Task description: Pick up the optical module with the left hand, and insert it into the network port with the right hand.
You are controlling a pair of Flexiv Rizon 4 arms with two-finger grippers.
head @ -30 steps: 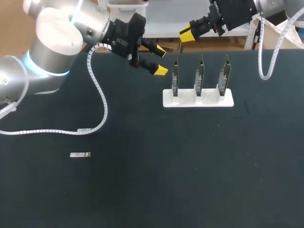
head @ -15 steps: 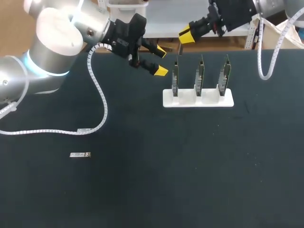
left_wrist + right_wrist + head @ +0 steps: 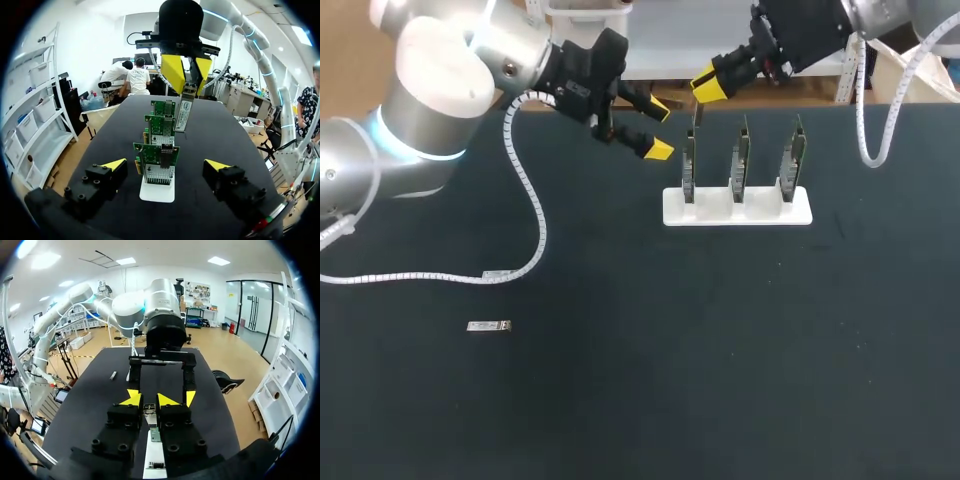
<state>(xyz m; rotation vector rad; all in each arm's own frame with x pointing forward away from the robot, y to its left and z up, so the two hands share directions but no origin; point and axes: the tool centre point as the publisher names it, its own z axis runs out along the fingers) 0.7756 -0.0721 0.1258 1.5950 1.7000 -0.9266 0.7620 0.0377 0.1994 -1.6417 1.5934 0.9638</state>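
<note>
A silver optical module (image 3: 695,113) hangs upright with my right gripper (image 3: 708,85) shut on its top, just above the left end of three green network cards (image 3: 741,160) in a white stand (image 3: 760,212). In the left wrist view the held module (image 3: 182,112) hangs from the right gripper (image 3: 186,67) over the row of cards (image 3: 159,159). My left gripper (image 3: 660,127) stands open left of the stand, in line with the cards, holding nothing. In the right wrist view the module (image 3: 150,416) sits between my own fingers. A second module (image 3: 488,326) lies at the front left.
A white ribbed cable (image 3: 525,215) from my left arm lies across the table's left part. The second module (image 3: 113,375) shows far ahead in the right wrist view, beside my left arm. The table is black.
My right gripper has shifted slightly left and down with the module, closer to the leftmost card. My left arm has kept still.
</note>
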